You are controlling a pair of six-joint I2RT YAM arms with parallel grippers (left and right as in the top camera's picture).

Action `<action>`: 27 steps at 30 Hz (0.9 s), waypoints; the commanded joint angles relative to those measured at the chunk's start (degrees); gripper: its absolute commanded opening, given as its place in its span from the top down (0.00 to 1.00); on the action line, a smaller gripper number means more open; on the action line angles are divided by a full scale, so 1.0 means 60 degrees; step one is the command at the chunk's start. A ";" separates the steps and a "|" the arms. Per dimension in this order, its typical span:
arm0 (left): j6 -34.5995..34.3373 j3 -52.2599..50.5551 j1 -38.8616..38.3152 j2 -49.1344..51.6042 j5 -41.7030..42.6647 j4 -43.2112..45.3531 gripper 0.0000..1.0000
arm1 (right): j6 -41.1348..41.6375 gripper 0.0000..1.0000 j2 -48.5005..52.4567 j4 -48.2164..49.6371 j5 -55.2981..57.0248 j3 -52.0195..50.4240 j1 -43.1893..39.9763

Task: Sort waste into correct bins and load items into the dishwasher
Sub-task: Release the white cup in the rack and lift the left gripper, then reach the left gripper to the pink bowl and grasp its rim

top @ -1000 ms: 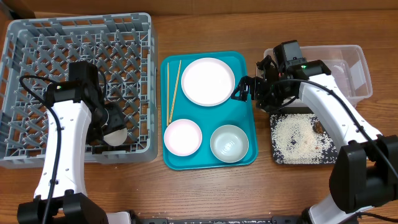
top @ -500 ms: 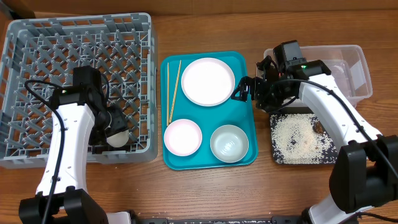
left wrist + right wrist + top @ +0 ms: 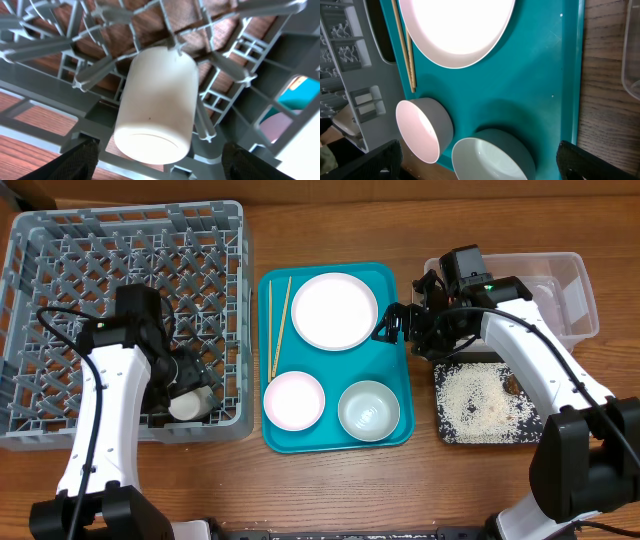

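The left gripper is spread wide, both fingers clear of the small white cup, which lies on its side at the 5 o'clock corner of the dish rack. A skewed withdrawal could clip and roll the cup. The right gripper is fully open and empty, at 3 o'clock of the plate.

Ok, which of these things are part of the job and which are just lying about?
Job: dish rack, cup, plate, pink bowl, bluish bowl, chopsticks, rice grains, black tray, clear tub.
Lying about: teal serving tray, table.
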 commanded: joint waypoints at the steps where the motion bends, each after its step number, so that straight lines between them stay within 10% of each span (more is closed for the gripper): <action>1: -0.0062 0.0860 -0.0022 -0.0047 0.0270 -0.0211 0.21 | -0.0036 0.00 0.0022 0.0036 0.0025 -0.0022 0.0025; 12: 0.0120 0.3745 -0.0612 -0.0069 0.0907 -0.1712 0.24 | -0.0040 0.00 -0.0277 -0.0193 0.0033 0.0707 0.0011; 27: -0.0044 0.3483 -0.5147 -0.0047 0.0860 -0.1082 0.25 | -0.0004 0.00 -0.2393 -0.1967 0.2208 0.1738 -0.0841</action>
